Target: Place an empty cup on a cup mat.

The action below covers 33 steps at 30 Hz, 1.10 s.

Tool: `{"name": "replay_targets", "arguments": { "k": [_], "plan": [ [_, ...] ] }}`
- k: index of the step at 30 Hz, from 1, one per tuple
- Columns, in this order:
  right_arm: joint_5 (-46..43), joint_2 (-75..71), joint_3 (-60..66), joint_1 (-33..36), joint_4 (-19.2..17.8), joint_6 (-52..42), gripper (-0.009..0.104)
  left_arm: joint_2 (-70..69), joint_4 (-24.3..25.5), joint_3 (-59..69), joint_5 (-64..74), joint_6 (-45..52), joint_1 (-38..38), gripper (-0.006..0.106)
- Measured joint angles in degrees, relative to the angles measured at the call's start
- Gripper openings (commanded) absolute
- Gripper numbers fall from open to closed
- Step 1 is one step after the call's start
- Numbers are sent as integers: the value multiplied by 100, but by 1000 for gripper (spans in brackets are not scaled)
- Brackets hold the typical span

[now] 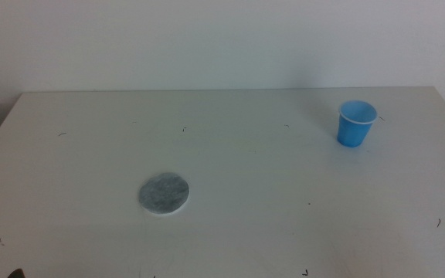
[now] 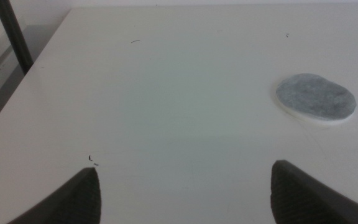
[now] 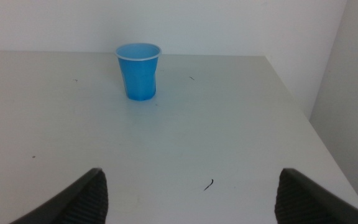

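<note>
The big white counter (image 1: 230, 232) holds just two things, well apart. The flat round cup mat (image 1: 164, 193) lies toward the near left. The cup (image 1: 356, 123) stands far off on the right, near the back edge — upright, mouth up, its long way going straight up and down, narrow end on the counter.

Nothing has been picked up yet, so I think this is the very start. The right gripper (image 3: 191, 193) faces the cup with its jaws wide apart and empty. It likely needs to reach forward and close around the cup. The left gripper (image 2: 185, 190) waits near the mat — jaws apart too.
</note>
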Motion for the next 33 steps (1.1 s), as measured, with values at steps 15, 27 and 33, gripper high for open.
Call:
{"name": "replay_targets", "arguments": {
  "k": [15, 27, 33],
  "plan": [
    [1002, 768, -1569, 0, 0, 0, 71, 0, 0, 0, 0, 0, 0, 105],
    [2041, 2801, -3490, 0, 45, 0, 71, 0, 0, 0, 0, 0, 0, 105],
    [2500, 4154, -4813, 0, 106, 0, 71, 0, 0, 0, 0, 0, 0, 105]
  ]
}}
